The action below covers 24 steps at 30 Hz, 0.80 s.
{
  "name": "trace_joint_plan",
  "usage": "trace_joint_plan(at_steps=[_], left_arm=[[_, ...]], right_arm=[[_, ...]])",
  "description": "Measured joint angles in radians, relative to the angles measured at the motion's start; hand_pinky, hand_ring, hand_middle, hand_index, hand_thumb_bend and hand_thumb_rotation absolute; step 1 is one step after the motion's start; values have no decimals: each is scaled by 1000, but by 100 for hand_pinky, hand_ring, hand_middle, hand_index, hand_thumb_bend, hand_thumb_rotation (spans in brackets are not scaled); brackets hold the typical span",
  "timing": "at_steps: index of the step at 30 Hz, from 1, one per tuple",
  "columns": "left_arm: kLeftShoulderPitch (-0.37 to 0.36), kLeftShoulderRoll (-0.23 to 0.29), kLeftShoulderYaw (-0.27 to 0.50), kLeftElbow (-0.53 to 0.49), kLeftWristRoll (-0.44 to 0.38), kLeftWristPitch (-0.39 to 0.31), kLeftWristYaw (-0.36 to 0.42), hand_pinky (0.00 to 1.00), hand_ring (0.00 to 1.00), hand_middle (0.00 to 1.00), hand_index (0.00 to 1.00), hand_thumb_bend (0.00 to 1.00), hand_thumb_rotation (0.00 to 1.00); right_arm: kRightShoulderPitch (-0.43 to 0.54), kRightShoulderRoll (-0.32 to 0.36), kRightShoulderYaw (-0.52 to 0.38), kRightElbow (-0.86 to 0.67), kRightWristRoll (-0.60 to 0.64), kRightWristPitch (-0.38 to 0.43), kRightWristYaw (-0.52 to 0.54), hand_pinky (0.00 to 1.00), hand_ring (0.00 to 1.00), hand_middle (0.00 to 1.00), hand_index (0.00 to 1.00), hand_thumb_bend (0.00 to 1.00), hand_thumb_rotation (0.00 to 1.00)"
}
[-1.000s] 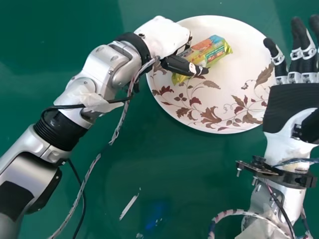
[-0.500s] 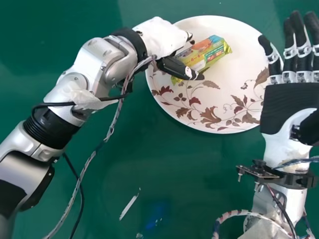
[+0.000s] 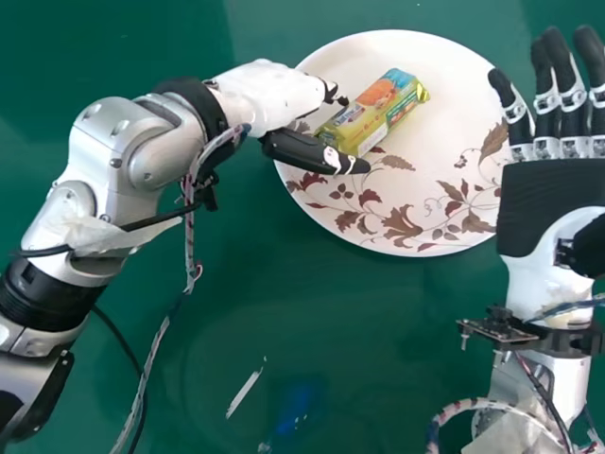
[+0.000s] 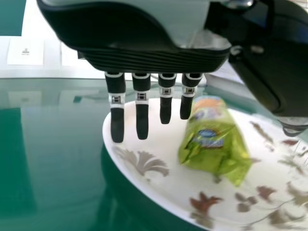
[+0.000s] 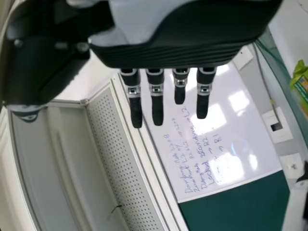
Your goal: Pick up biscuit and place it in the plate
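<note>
- Nearest, at seven o'clock below the plate, we note a pale strip (image 3: 244, 393) on the green table (image 3: 312, 322).
- At three o'clock we find the right hand (image 3: 548, 203), palm up and empty. Its fingers (image 5: 135, 113) are straight and released; in the head view they overlap the plate's rim, and we cannot tell their height above it.
- At nine to ten o'clock we find the left hand (image 3: 274, 95). Its fingers (image 4: 117, 125) are extended and grasp nothing; its thumb (image 3: 307, 151) points in over the rim, close to the biscuit's near end.
- The plate (image 3: 468, 104) lies flat, centre of our clock.
- The biscuit (image 3: 376, 112) rests on it, off centre toward ten to eleven o'clock, its length running from eight to two.
- We judge the placing done and the step in hand to be the left hand's retreat. The next move calls for drawing back toward nine o'clock, fingers kept spread, so that the thumb neither drags the wrapper nor catches the rim.
- Between views: the head view gives us the biscuit's printed top and its place on the plate. The left wrist view adds its crimped end and clear space ahead of the fingertips.
- Farthest, the right wrist view records a whiteboard (image 5: 226, 139) with handwriting and, beside it, a green-and-yellow item (image 5: 302, 86) we cannot identify.
</note>
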Motion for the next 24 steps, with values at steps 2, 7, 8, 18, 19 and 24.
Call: trace_joint_plan(at_steps=[2, 7, 8, 18, 19, 24], left_arm=[[14, 1, 22, -44, -22, 25, -18, 72, 82, 94, 94, 100, 87], [55, 7, 80, -136, -69, 55, -23, 86, 87, 96, 94, 100, 86], [64, 10, 95, -152, -83, 62, -22, 88, 87, 95, 94, 100, 85], [160, 45, 220, -271, -176, 84, 17, 100, 94, 97, 94, 100, 86], [169, 47, 231, -279, -181, 83, 24, 100, 94, 97, 94, 100, 87], [221, 51, 301, -320, -252, 80, 76, 100, 95, 97, 94, 100, 87]], right_arm=[[-1, -3, -6, 0, -1, 0, 2, 80, 91, 88, 83, 99, 64], [-1, -4, -10, 0, 0, 1, 4, 79, 91, 87, 82, 98, 67], [-1, -4, -10, 0, 0, 1, 5, 80, 91, 87, 82, 97, 69], [-3, 5, -13, 8, -13, 1, 2, 82, 90, 87, 81, 95, 87], [-3, 5, -13, 8, -12, 1, 2, 83, 90, 87, 81, 96, 89], [-5, 4, -16, 16, -9, 1, 3, 86, 91, 86, 79, 96, 91]])
